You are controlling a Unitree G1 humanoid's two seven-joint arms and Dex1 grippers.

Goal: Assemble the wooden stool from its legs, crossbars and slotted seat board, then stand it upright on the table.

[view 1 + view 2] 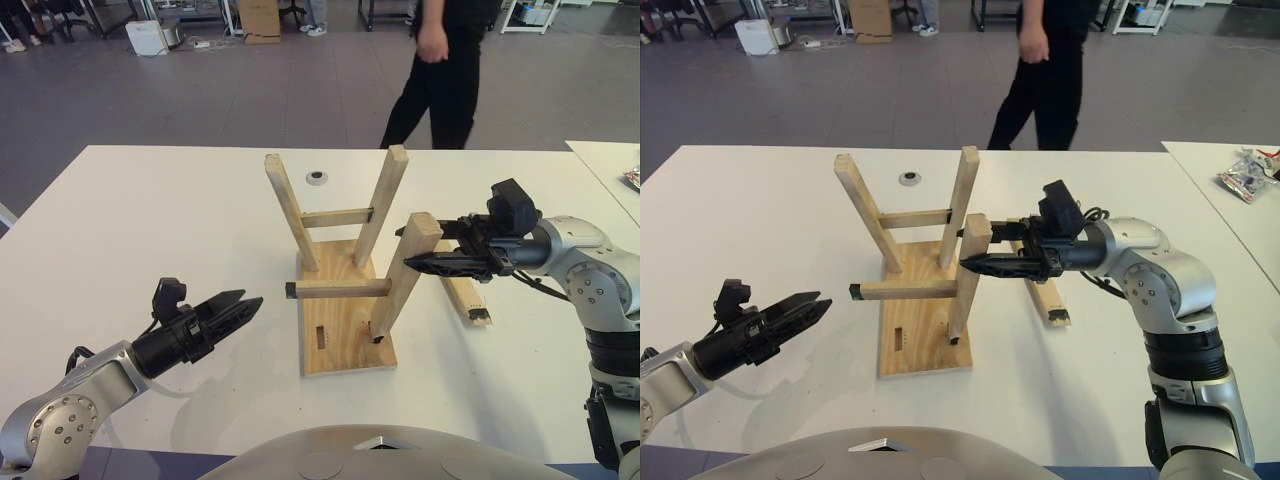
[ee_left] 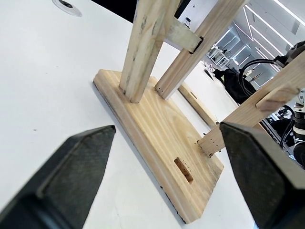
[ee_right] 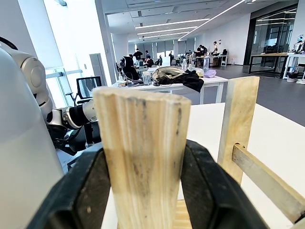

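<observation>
Three legs stand up from the seat board (image 1: 340,348), which lies flat on the white table (image 1: 150,220) with its underside facing up. The two legs at the board's far end, one on the far left (image 1: 290,210) and one on the far right (image 1: 383,200), lean slightly. An upper crossbar (image 1: 335,217) joins them partway up. A lower crossbar (image 1: 335,289) runs across above the middle of the board, from a dark-capped free end on the board's left side to the third leg (image 1: 398,295) on its right side.

That third leg tilts away from the board's centre. My right gripper (image 1: 408,248) clamps it near the top, one finger on each side of the wood. In the right wrist view the pads (image 3: 86,191) press flat against both faces. The leg's foot meets the board near the near-right corner, but from here I cannot tell whether it is fully seated in its slot.

An empty slot (image 1: 320,337) shows in the board's near-left part. A fourth leg (image 1: 465,297) lies loose on the table just to the right of the board, under my right arm.

My left gripper (image 1: 250,300) hovers over the table to the left of the board, its jaws spread wide and holding nothing. A small round disc (image 1: 316,178) sits on the table beyond the board's far end.
</observation>
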